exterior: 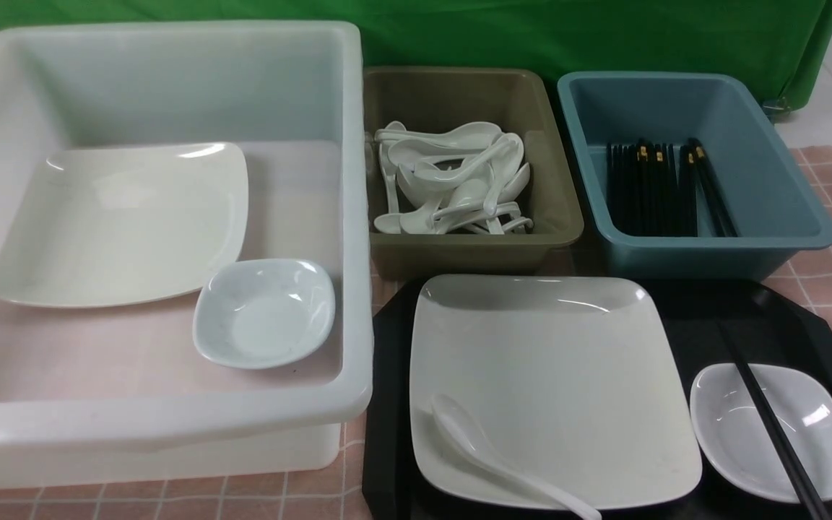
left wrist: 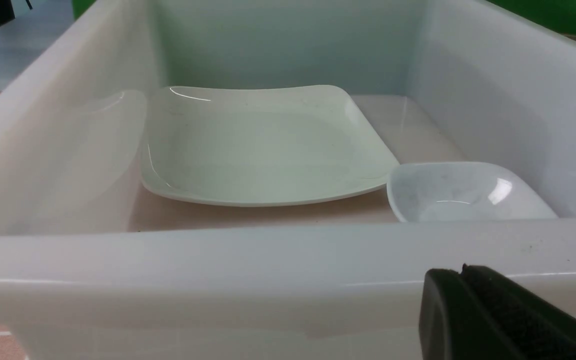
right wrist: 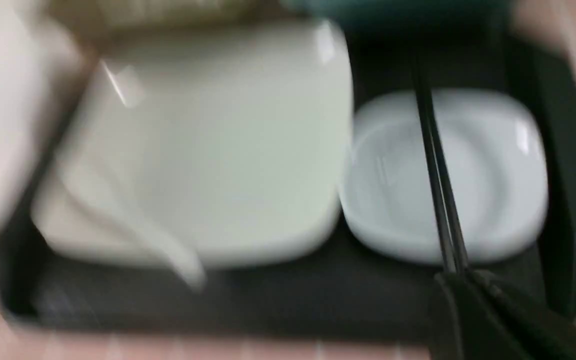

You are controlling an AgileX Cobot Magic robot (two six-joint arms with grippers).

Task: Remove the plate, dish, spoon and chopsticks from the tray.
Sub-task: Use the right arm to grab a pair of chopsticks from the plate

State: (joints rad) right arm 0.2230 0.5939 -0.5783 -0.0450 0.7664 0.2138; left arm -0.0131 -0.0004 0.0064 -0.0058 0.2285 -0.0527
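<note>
Although the right wrist view is smeared, it shows the right tool (right wrist: 455, 277) with its fingers pinched narrow, still well above the chopsticks (exterior: 773, 426). The pair lies side by side across the dish (exterior: 730, 433) at the right end of the tray (exterior: 705, 318), and the far tips appear to rest on the tray's floor beyond the dish. So the step in hand looks like the reach towards the chopsticks, with nothing cleared yet: the plate (exterior: 553, 375) sits in the middle of the tray, and the spoon (exterior: 503, 468) lies on its near left corner with the handle reaching past the rim. The next move probably calls for opening the fingers and coming down around both sticks, then a straight lift that keeps them level and together, so they neither slip apart nor drag the dish. Then comes a carry to the blue bin (exterior: 712, 260) just behind the tray, where other black sticks already lie lengthwise. The left tool (left wrist: 460, 272) is closed on nothing, just outside the near wall of the white bin (left wrist: 268, 260), which holds another plate and dish.
</note>
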